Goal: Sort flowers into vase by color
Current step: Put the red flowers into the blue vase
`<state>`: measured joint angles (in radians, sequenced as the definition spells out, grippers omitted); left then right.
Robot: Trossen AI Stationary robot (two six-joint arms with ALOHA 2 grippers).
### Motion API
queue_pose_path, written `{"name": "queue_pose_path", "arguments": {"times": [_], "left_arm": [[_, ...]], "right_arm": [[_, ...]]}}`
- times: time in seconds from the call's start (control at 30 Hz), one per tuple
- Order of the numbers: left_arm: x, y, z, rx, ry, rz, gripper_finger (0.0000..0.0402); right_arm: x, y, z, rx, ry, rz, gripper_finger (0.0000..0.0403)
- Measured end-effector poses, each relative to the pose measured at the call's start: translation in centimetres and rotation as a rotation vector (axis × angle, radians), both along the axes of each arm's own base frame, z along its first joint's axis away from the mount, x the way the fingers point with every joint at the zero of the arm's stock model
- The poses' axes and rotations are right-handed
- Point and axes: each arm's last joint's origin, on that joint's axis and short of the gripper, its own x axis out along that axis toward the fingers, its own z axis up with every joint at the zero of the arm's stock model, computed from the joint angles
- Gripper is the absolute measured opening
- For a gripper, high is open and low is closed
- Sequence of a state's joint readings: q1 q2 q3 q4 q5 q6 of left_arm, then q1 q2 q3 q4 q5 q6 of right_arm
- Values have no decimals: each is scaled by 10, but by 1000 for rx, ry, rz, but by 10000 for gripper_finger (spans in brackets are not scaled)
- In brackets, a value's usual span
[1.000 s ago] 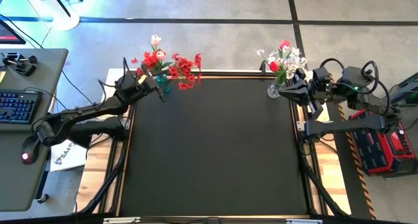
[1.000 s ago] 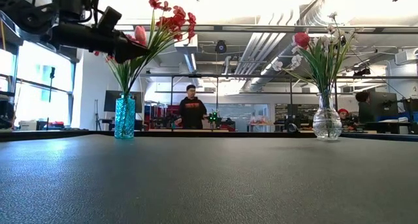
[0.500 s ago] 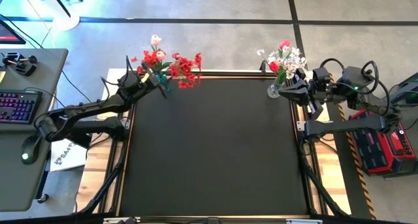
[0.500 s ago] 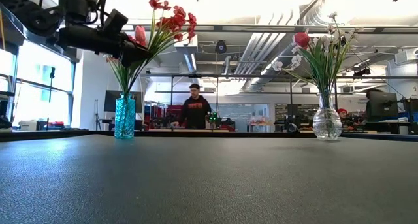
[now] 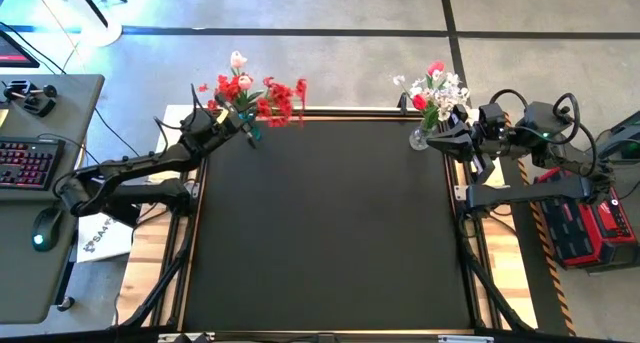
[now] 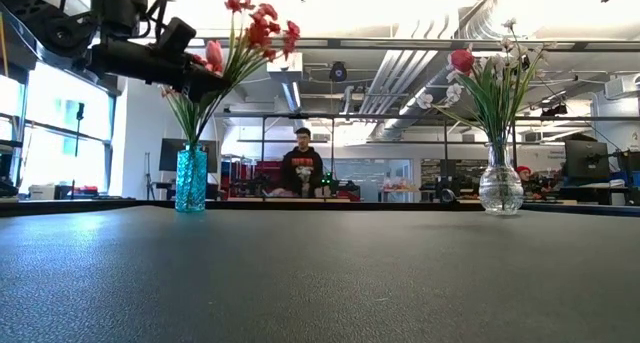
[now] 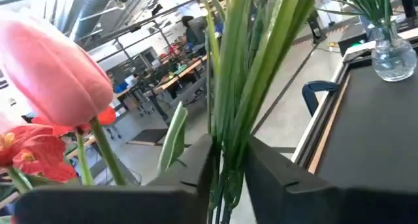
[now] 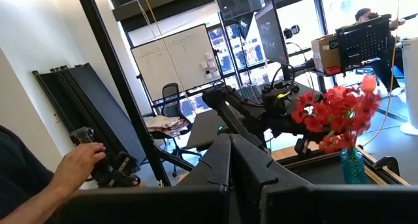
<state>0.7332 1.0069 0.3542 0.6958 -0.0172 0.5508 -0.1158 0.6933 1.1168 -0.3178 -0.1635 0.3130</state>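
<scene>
Change: red blooms [image 5: 278,99] now sit farther back beyond the table's far edge; we see the bunch leaning less
Left gripper [image 7: 225,162]: fingers clamped on green stems [image 7: 243,74] above the blue vase [image 6: 191,180]
Pink tulip [image 7: 55,74]: beside those stems
Right gripper [image 8: 230,160]: closed, empty, by the clear vase [image 6: 500,184] of white blossoms [image 5: 447,91], far right corner
</scene>
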Motion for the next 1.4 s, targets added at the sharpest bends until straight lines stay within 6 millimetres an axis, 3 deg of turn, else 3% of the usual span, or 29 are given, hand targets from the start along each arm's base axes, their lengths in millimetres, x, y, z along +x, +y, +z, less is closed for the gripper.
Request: {"name": "queue_pose_path", "arguments": {"times": [0.3, 0.53, 0.73, 1.4], "left_arm": [[-3, 2, 2, -72, -93, 65, 5], [-5, 5, 1, -169, -192, 91, 3], [-10, 2, -16, -254, -216, 116, 1], [-25, -4, -45, -305, -211, 181, 1]], "right_arm": [[0, 0, 0, 0, 0, 0, 0], [0, 0, 0, 0, 0, 0, 0], [0, 0, 0, 0, 0, 0, 0], [0, 0, 0, 0, 0, 0, 0]]}}
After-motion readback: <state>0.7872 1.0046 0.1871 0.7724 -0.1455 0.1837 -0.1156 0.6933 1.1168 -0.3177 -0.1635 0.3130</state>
